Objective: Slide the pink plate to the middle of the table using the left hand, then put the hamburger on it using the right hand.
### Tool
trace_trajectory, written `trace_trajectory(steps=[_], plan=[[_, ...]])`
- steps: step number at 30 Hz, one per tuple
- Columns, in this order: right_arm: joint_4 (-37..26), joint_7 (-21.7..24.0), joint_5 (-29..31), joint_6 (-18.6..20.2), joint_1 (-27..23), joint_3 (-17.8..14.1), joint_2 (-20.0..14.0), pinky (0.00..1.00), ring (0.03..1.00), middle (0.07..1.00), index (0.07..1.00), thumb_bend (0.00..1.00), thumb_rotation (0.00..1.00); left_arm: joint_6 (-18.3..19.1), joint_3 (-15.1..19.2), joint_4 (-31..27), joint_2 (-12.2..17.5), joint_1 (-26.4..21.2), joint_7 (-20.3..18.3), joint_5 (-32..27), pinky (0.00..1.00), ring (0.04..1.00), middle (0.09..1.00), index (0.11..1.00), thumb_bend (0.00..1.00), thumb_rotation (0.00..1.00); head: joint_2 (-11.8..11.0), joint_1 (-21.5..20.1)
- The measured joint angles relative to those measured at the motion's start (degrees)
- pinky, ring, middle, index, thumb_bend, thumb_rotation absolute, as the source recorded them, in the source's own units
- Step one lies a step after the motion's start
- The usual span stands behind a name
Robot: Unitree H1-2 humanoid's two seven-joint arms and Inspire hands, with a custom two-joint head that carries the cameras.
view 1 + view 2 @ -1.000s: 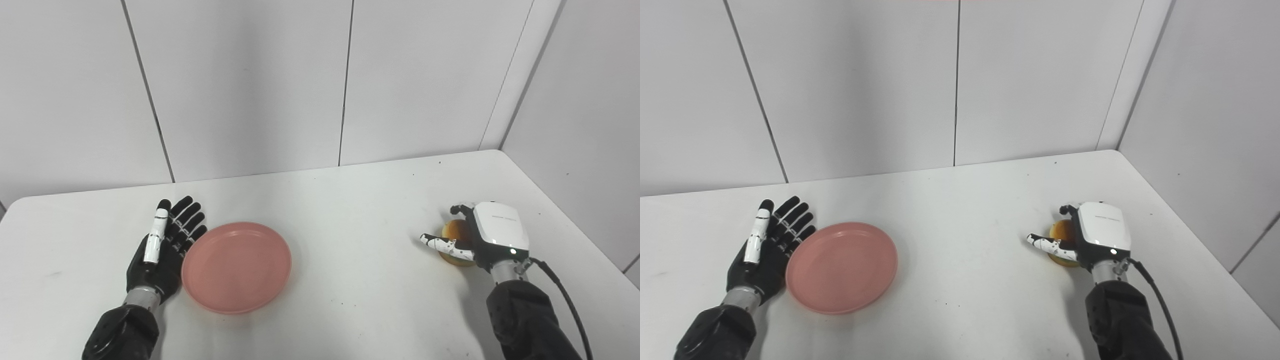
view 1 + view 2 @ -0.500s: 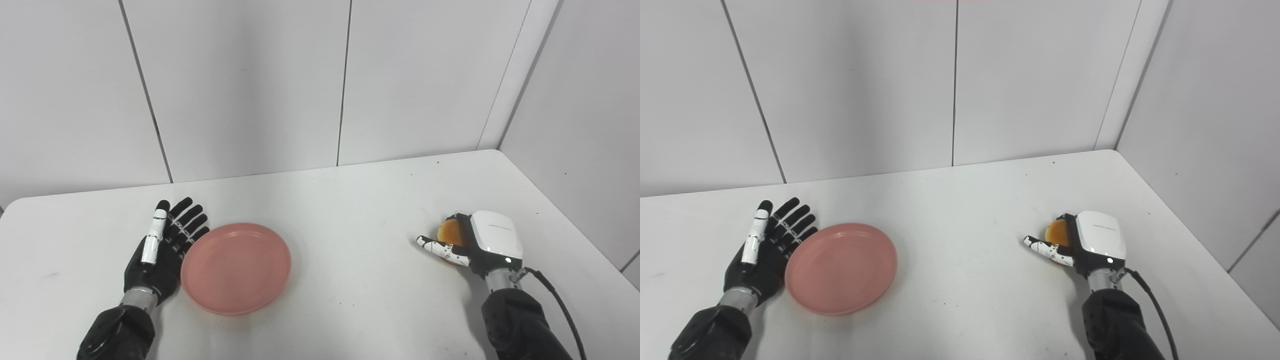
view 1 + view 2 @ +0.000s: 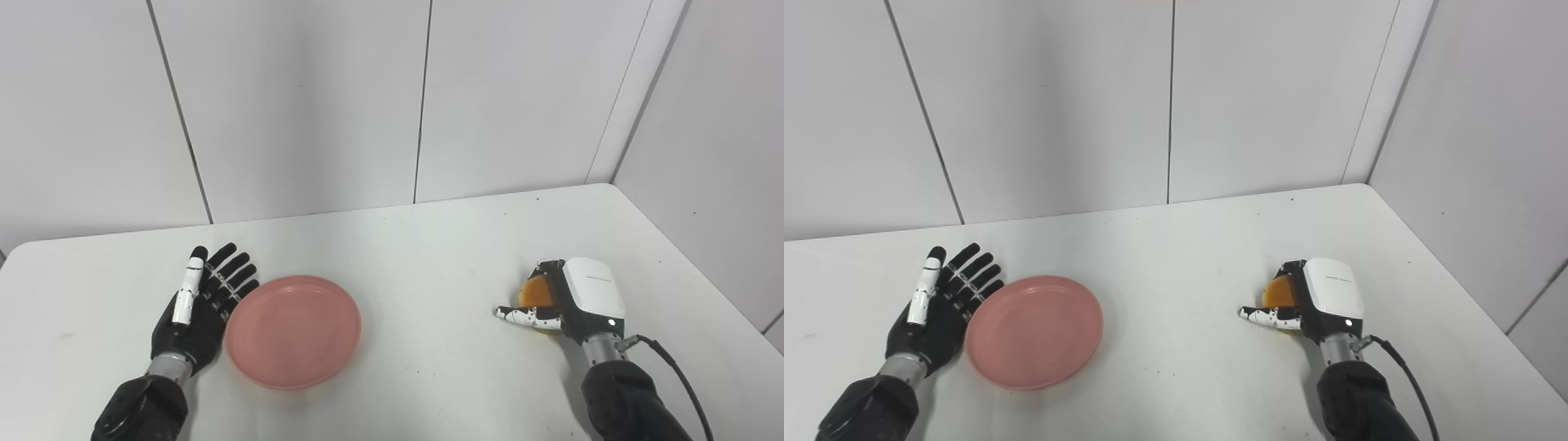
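Left eye view: one pink plate point(image 3: 293, 331), nothing in it, lies on the desk point(image 3: 416, 245) toward its left edge. Left robot hand point(image 3: 199, 309) is held open beside it, fingers spread. Right robot hand point(image 3: 566, 303) clasps one hamburger point(image 3: 534, 293) near the right edge.

Plate point(image 3: 293, 331) left on table point(image 3: 429, 245), beside left robot hand point(image 3: 199, 309); hamburger point(image 3: 535, 293) far right.
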Motion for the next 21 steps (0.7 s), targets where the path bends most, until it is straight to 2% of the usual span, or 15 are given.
trace_trajectory(steps=[2, 3, 6, 7, 10, 12, 13, 15, 17, 18, 19, 21], plan=[[-1.90, 1.13, -0.02, -0.04, 0.54, 0.99, 0.16, 0.13, 0.172, 0.246, 0.292, 0.48, 0.36, -0.02, -0.13, 0.14, 0.00, 0.00, -0.19, 0.01, 0.76, 0.757, 0.750, 0.731, 0.66, 0.68, -0.44, 0.35], [-2.60, 1.45, -0.10, -0.08, 0.69, 1.49, 0.24, 0.13, 0.173, 0.246, 0.295, 0.49, 0.40, -0.05, -0.30, 0.22, -0.05, 0.00, -0.35, 0.01, 0.74, 0.763, 0.752, 0.735, 0.67, 0.67, -0.61, 0.87], [-5.10, 3.06, -0.48, -0.08, 0.56, 1.88, 0.77, 0.14, 0.180, 0.247, 0.295, 0.49, 0.43, -0.37, -0.46, 0.59, -0.55, -0.04, -0.59, 0.03, 0.75, 0.768, 0.750, 0.737, 0.65, 0.65, -0.88, 1.49], [-6.09, 3.60, -0.49, -0.08, 0.32, 1.98, 0.88, 0.14, 0.182, 0.248, 0.298, 0.49, 0.42, -0.54, -0.46, 0.87, -0.72, -0.08, -0.63, 0.03, 0.76, 0.770, 0.750, 0.738, 0.65, 0.65, -0.96, 2.10], [-7.14, 3.76, -1.11, -0.36, -1.50, 2.25, 0.95, 0.13, 0.178, 0.246, 0.293, 0.49, 0.33, -0.69, -0.46, 1.10, -1.33, -0.22, -0.65, 0.03, 0.76, 0.769, 0.737, 0.735, 0.65, 0.63, -0.97, 3.43], [-7.46, 3.65, -1.18, -1.24, -2.69, 2.40, 1.11, 0.13, 0.177, 0.244, 0.299, 0.50, 0.37, -1.28, -0.62, 1.41, -1.49, -0.26, -0.66, 0.05, 0.75, 0.761, 0.732, 0.728, 0.65, 0.63, -1.31, 4.73], [-7.49, 3.45, -1.18, -1.73, -3.23, 2.51, 1.29, 0.13, 0.178, 0.247, 0.301, 0.50, 0.40, -1.83, -0.79, 1.69, -1.55, -0.27, -0.66, 0.08, 0.75, 0.760, 0.731, 0.722, 0.65, 0.64, -2.10, 6.23], [-7.47, 3.43, -0.62, -3.08, -3.89, 2.55, 2.00, 0.13, 0.177, 0.250, 0.302, 0.51, 0.41, -3.95, -1.61, 3.17, -1.75, -0.50, -1.03, 0.28, 0.74, 0.760, 0.740, 0.722, 0.65, 0.65, -2.11, 6.24], [-7.70, 3.47, -0.12, -3.82, -4.23, 2.72, 3.02, 0.13, 0.177, 0.252, 0.307, 0.50, 0.42, -5.49, -2.26, 3.93, -1.92, -0.66, -1.04, 1.14, 0.73, 0.752, 0.741, 0.727, 0.66, 0.66, -3.42, 9.30], [-7.97, 3.48, -0.08, -3.93, -4.25, 2.92, 3.38, 0.13, 0.177, 0.252, 0.309, 0.50, 0.43, -6.43, -2.47, 4.46, -2.09, -0.74, -1.05, 1.20, 0.72, 0.748, 0.740, 0.729, 0.67, 0.66, -3.43, 9.32], [-8.25, 3.65, -0.09, -4.04, -4.29, 3.18, 3.66, 0.12, 0.169, 0.246, 0.324, 0.48, 0.42, -7.14, -2.59, 5.11, -2.39, -0.94, -1.11, 1.25, 0.73, 0.752, 0.747, 0.745, 0.66, 0.66, -3.43, 11.06], [-9.38, 4.48, -0.10, -4.09, -4.38, 3.66, 3.99, 0.12, 0.168, 0.248, 0.344, 0.47, 0.40, -7.33, -2.78, 5.49, -2.77, -1.16, -1.10, 1.35, 0.74, 0.754, 0.752, 0.758, 0.65, 0.67, -3.43, 11.07]])
